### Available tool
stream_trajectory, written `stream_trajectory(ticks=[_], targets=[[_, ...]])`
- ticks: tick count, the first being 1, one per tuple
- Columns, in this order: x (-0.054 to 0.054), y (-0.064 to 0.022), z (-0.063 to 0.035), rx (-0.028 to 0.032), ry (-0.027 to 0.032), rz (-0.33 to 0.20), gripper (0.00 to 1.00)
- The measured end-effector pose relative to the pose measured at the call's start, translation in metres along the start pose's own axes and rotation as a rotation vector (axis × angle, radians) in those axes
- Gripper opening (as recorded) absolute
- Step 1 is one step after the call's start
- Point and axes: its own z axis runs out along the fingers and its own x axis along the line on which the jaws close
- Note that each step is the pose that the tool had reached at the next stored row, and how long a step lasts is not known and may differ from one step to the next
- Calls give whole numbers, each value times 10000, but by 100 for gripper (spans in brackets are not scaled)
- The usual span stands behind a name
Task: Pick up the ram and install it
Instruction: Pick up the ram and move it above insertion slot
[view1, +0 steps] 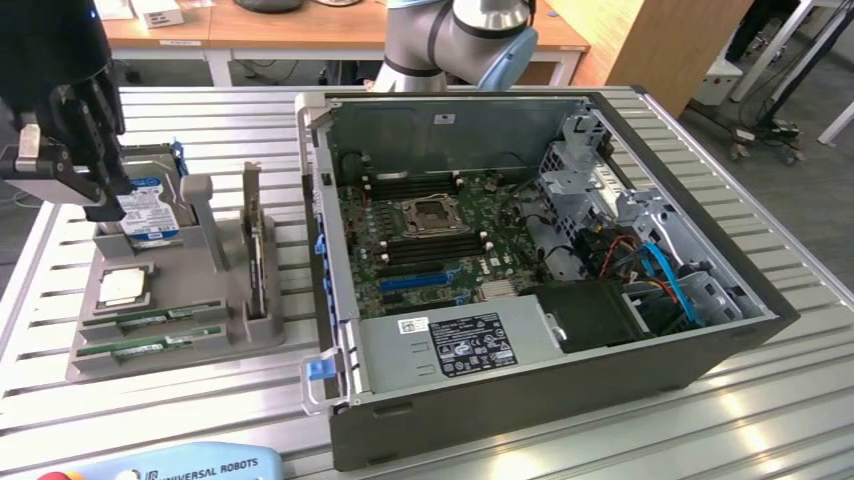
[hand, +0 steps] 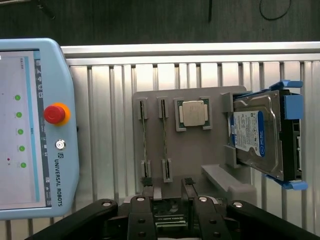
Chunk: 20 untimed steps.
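The ram (hand: 164, 140) is sitting edge-up in the grey holder (hand: 192, 155) just beside a second stick (hand: 144, 140), so fingers (hand: 187, 194) coming down off-centre are risking catching both or pinching the thin board crooked. The gripper (hand: 170, 195) is hanging over the holder on the tabletop (hand: 110, 150), pointing downward, at the exterior view's left of the computer case (view1: 534, 400), its fingers spread and holding nothing.

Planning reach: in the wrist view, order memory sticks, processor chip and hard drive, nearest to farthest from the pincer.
1. Memory sticks, slotted just ahead of the pincer.
2. Processor chip, between sticks and drive.
3. Hard drive, at the holder's end.
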Motion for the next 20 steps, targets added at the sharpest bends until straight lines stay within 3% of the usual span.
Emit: stream_trajectory(ticks=[7, 20], targets=[[63, -3, -1, 0, 1, -8, 35], [70, -4, 41, 24, -3, -11, 35]])
